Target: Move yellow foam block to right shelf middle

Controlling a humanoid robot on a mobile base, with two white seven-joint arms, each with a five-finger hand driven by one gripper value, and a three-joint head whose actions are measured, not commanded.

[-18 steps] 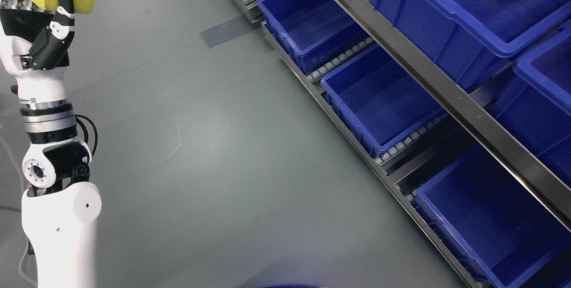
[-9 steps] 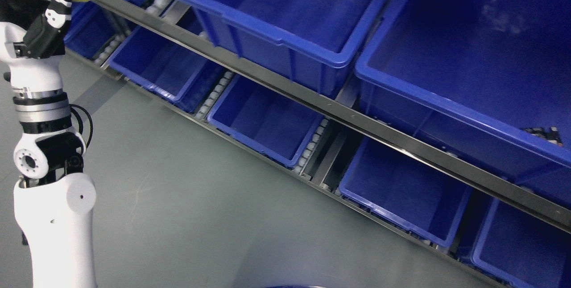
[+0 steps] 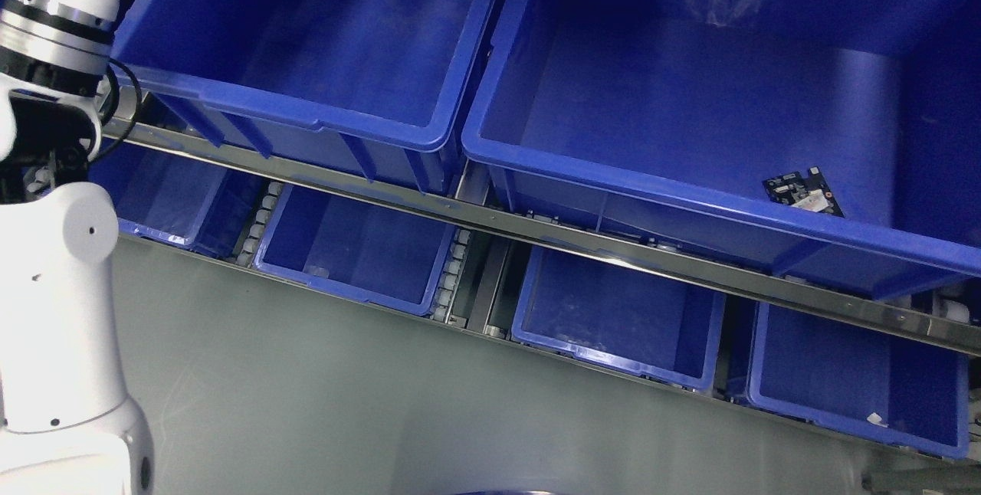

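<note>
Left arm [image 3: 54,311] rises along frame's left edge; its hand is out of frame, state cannot be told. Blue bins [image 3: 322,43] fill the shelf [image 3: 536,231]; small circuit board [image 3: 803,193] in upper-right bin.

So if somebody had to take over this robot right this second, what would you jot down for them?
Left arm rises along the left edge; its hand is above the frame, so its grip can't be checked. Right arm not in view.
Yellow foam block: not visible now.
Ahead: shelf rail with blue bins above and below. The upper right bin holds a small circuit board.
Done: robot faces the shelf.
Left: no block shows in any bin, so placing it remains.
</note>
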